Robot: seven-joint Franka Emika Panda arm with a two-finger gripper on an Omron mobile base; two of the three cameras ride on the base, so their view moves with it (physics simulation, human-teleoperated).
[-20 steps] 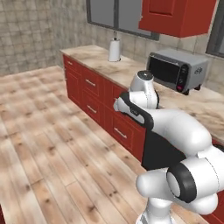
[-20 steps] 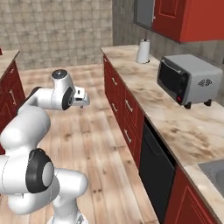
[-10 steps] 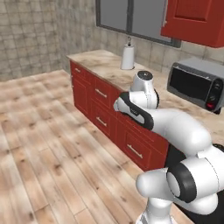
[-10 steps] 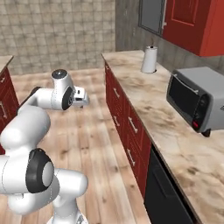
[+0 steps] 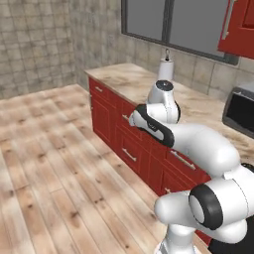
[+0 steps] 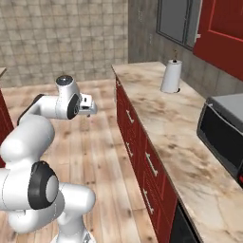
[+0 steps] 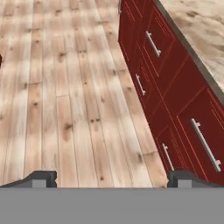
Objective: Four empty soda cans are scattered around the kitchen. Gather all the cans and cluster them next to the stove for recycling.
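Right now the gripper (image 7: 112, 179) is spread wide w/ nothing between its tips, pointing down along the wood floor (image 7: 65, 109) beside the red lower cabinets (image 7: 175, 100). No soda can and no stove are to be made out from here, so where they stand can't be told; the step in hand looks like a search/transit leg, not a grasp. The beige counter (image 6: 161, 123) carries a white paper-towel roll (image 6: 171, 76) near the window (image 5: 183, 25), and a dark boxy appliance w/ a glass door (image 6: 223, 133) sits further along the same counter; neither is a task item. To do this leg well, IMO: keep the arm tucked as it is, elbow high and hand clear of the cabinet fronts, since the drawer handles (image 7: 151, 43) run close by the hand's line. Keep the fingers apart so it's ready for a can. Scan the counter surface and floor corners for small silvery-topped cylinders, and approach squarely before lowering the hand, bc a light empty can prob tips at a glancing touch.
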